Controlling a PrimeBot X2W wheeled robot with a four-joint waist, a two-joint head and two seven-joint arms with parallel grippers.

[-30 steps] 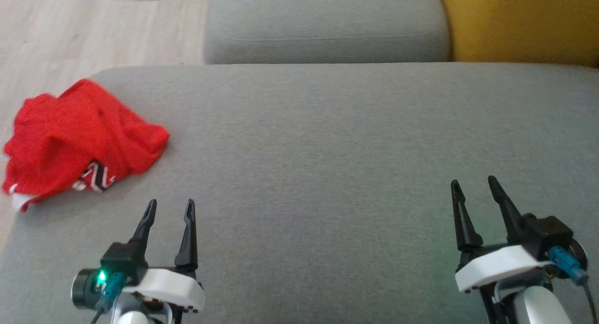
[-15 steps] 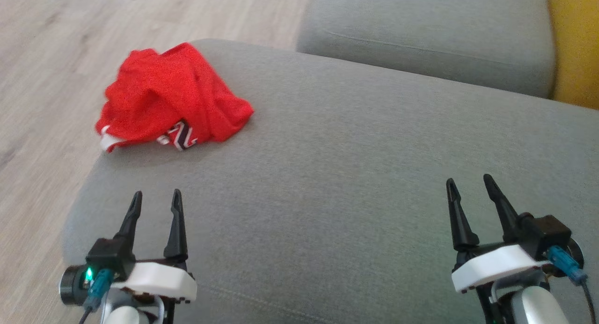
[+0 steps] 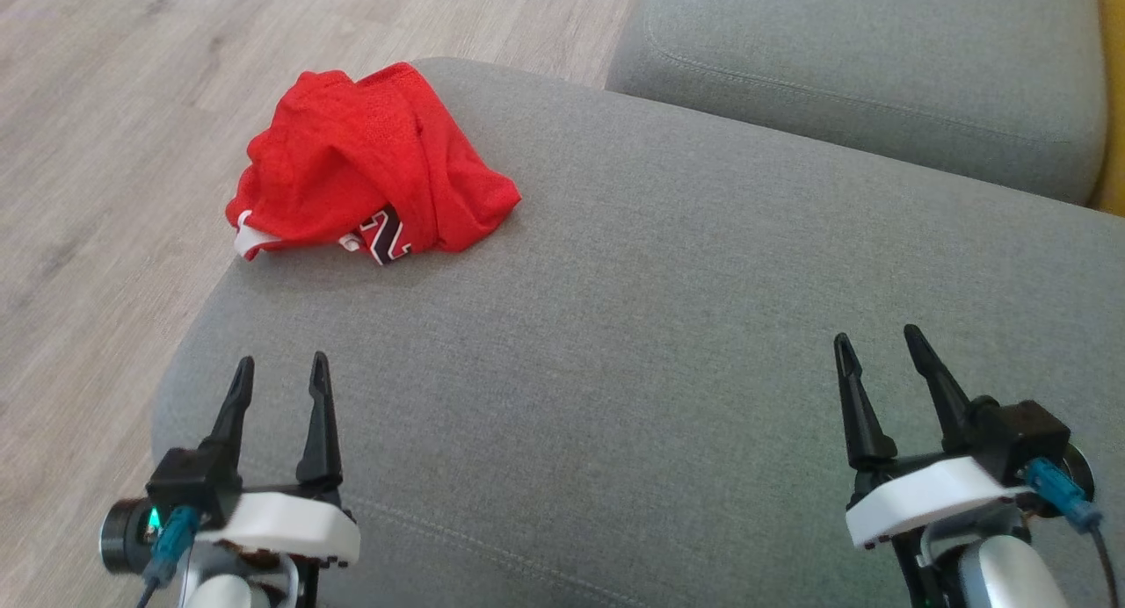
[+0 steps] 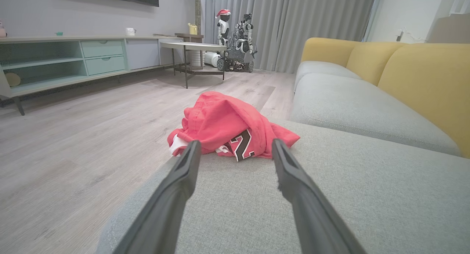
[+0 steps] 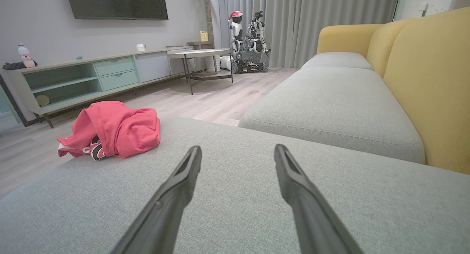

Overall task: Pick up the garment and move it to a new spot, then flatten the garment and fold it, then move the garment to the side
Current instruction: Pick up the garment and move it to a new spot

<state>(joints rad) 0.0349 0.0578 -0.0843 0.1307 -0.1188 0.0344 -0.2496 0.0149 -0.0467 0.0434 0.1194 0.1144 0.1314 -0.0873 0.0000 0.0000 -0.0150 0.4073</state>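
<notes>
A crumpled red garment (image 3: 369, 177) with white trim and a dark number print lies bunched at the far left corner of the grey sofa seat (image 3: 668, 327), partly hanging over the seat's edge. The left wrist view has the garment (image 4: 227, 125) straight ahead, past my fingertips. From the right wrist the garment (image 5: 114, 129) sits far off to the left. My left gripper (image 3: 279, 369) hovers open and empty above the seat's near left part, well short of the garment. My right gripper (image 3: 875, 341) is open and empty at the near right.
Wooden floor (image 3: 105, 151) lies to the left of the sofa seat. A second grey cushion (image 3: 861, 72) adjoins at the back right, with yellow backrests (image 5: 433, 81) beyond. A TV cabinet (image 4: 73, 59), a round table (image 4: 194, 48) and another robot (image 4: 238, 37) stand across the room.
The head camera has turned left, so the garment now sits further right and higher in the picture. Both grippers stay open and keep their places near the bottom corners.
</notes>
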